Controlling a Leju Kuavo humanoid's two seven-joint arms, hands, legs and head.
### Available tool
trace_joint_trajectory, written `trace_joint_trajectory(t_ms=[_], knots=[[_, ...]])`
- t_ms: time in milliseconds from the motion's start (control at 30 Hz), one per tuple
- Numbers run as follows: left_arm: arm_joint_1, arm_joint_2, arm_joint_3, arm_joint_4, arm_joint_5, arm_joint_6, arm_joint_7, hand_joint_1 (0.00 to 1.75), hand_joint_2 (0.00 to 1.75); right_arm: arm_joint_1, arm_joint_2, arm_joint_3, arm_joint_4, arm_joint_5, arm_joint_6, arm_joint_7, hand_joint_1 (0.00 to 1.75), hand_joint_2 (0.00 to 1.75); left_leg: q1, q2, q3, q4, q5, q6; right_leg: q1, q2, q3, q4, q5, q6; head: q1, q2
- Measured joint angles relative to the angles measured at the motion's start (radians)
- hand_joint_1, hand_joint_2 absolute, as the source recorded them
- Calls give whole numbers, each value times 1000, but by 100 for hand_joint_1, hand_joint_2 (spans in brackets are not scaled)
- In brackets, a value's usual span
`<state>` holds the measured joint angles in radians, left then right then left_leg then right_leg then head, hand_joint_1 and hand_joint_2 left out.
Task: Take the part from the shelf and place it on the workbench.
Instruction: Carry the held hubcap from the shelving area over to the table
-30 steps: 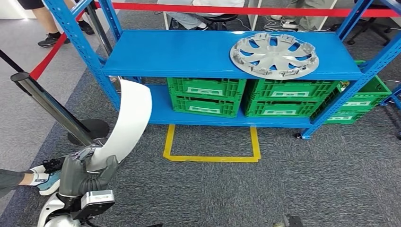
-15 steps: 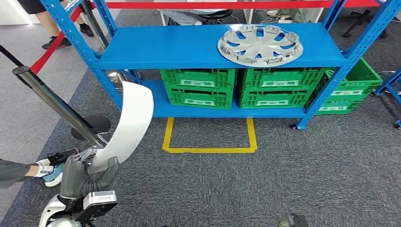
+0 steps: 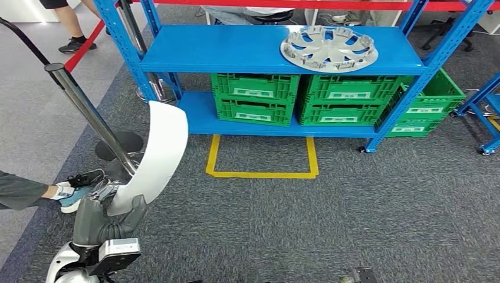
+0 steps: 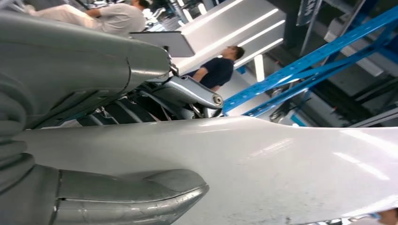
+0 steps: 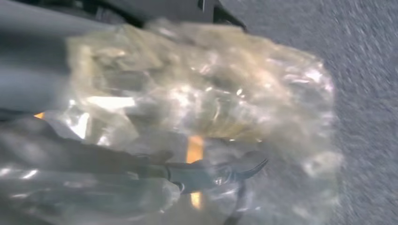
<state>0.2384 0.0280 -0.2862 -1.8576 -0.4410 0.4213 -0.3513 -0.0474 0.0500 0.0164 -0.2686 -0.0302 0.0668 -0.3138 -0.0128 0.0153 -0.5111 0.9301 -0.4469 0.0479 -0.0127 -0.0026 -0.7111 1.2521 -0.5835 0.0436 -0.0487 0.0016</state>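
Observation:
My left hand grips the lower end of a long, curved white panel, which rises upright at the lower left of the head view, in front of the blue shelf. In the left wrist view the same glossy white panel runs across the picture, with my grey thumb pressed on its face and darker fingers behind it. In the right wrist view, crinkled clear plastic lies over my right hand; dark fingers show blurred through it, and I cannot tell how they lie.
A silver hubcap lies on the shelf's top board, with green crates on the board below. A yellow tape square marks the carpet. A steel barrier post and a person's shoe stand close on my left.
The whole picture has shifted: the camera moved, and the shelf now sits farther off and higher in the picture. The white panel stays in my left hand.

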Motion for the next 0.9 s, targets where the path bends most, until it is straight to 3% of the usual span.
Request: trace_joint_trajectory(t_ms=[67,100,133,167,200,233,300,333,367,400,467,500,533,567,633,700,733,767,833,900], knots=[[0,0,0,0,0,0,0,175,175,0,0,0,0,0,0,0,0,0,2,1,-48,12,28,-6,-3,0,41,27,55,6,0,0],[1,0,0,0,0,0,0,175,175,-1,-1,0,0,0,0,0,0,0,3,1,-72,22,40,-11,-5,0,88,-12,81,9,0,0],[1,0,0,0,-1,-1,0,175,175,-3,-1,0,0,0,0,0,0,0,3,1,-93,35,49,-16,-7,0,153,-83,82,11,1,0],[1,0,1,0,-3,-1,0,175,175,-5,-1,0,-1,0,-1,0,0,0,3,1,-110,48,57,-22,-7,1,216,-165,60,10,1,0],[1,0,1,0,-5,-1,1,175,175,-7,-1,0,-1,0,-1,0,0,0,2,1,-121,58,66,-27,-6,2,259,-229,34,5,1,0],[1,0,1,0,-7,-2,1,175,175,-8,-1,0,-1,0,-1,1,0,0,2,1,-128,64,74,-32,-4,3,282,-269,13,-2,2,0],[3,0,1,0,-9,-2,1,175,175,-5,-1,0,-1,1,-1,2,0,0,5,0,-138,68,88,-42,-3,0,265,-274,16,-22,3,0],[5,0,1,0,-9,-2,1,175,175,-4,-1,-1,0,0,-1,3,0,0,6,-2,-144,77,72,-48,-4,-2,254,-273,25,-32,2,0],[6,0,1,0,-9,-2,1,175,175,-2,-1,-1,0,0,-1,4,0,0,8,-3,-152,99,35,-54,-5,-4,240,-272,38,-40,0,0],[7,0,1,0,-9,-2,1,175,175,-3,-1,-1,0,0,-1,4,0,0,10,-5,-161,140,-21,-61,-6,-6,224,-272,51,-47,-3,0],[7,0,1,0,-9,-3,2,175,175,-3,-1,-2,0,0,-1,4,0,0,14,-6,-173,261,-124,-70,-5,-7,195,-271,79,-50,-8,0],[7,0,1,0,-9,-3,1,175,175,-3,-1,-2,0,1,-1,4,0,0,15,-6,-173,314,-139,-72,-4,-6,180,-270,92,-50,-8,0],[7,1,1,0,-10,-4,1,175,175,-2,-1,-2,0,1,-2,4,0,0,16,-6,-165,345,-126,-72,-3,-6,164,-268,105,-49,-9,0],[7,1,1,0,-10,-5,0,175,175,-2,-1,-2,0,1,-2,4,0,0,16,-6,-144,343,-94,-70,-2,-6,146,-266,117,-48,-9,0],[5,3,1,1,-10,-7,-2,175,175,-3,-1,-2,0,1,-4,4,0,0,14,-11,-58,247,-44,-56,0,-4,118,-264,139,-43,-9,0],[2,3,1,1,-10,-9,-4,175,175,-5,0,-2,0,0,-4,4,0,0,10,-17,44,98,-64,-39,3,-1,103,-262,158,-35,-8,0],[1,3,1,1,-11,-9,-4,175,175,-5,0,-2,0,0,-4,4,0,0,7,-19,72,50,-82,-33,3,0,99,-262,167,-29,-8,0],[0,3,1,1,-11,-9,-6,175,175,-5,0,-2,0,0,-4,4,0,0,5,-18,83,25,-90,-30,3,1,96,-263,176,-23,-8,0],[-1,3,0,1,-14,-11,-8,175,175,-3,0,-2,0,1,-6,4,0,0,6,-14,72,17,-77,-22,-1,1,86,-256,177,-13,-7,0],[-2,3,0,2,-11,-12,-11,175,175,-3,-1,-3,0,1,-8,2,0,0,8,-7,57,13,-59,-11,-2,1,53,-186,122,-6,-3,0]])
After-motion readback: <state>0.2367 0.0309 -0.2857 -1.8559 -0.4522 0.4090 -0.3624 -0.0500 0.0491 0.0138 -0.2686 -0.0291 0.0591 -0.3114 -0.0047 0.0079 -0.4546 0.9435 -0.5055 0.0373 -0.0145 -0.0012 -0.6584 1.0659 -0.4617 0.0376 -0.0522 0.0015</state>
